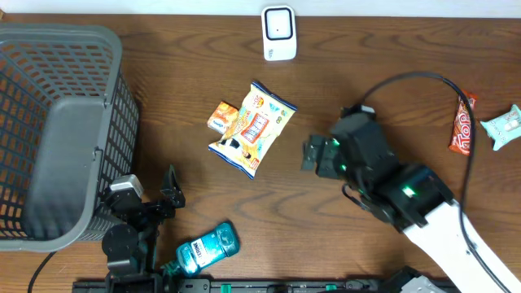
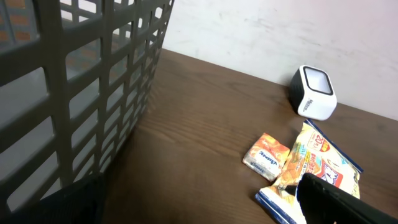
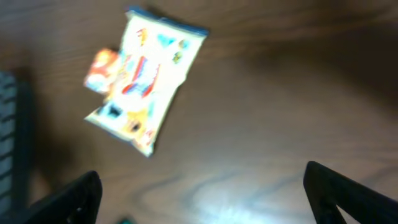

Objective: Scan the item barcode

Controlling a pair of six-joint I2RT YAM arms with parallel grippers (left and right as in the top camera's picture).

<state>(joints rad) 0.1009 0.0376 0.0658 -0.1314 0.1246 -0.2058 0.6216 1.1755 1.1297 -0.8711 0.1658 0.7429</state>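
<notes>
The right wrist view is blurred, so print on the snack bag and the orange packet beside it is unreadable. In the left wrist view the basket runs off the top and left edges, and a left claw finger hides the bag's near corner.

The dark wooden worktop bears a grey plastic mesh basket, a white boxy scanner and a teal bottle. Near its middle a yellow snack bag touches a small orange packet. A red candy bar lies far right.
</notes>
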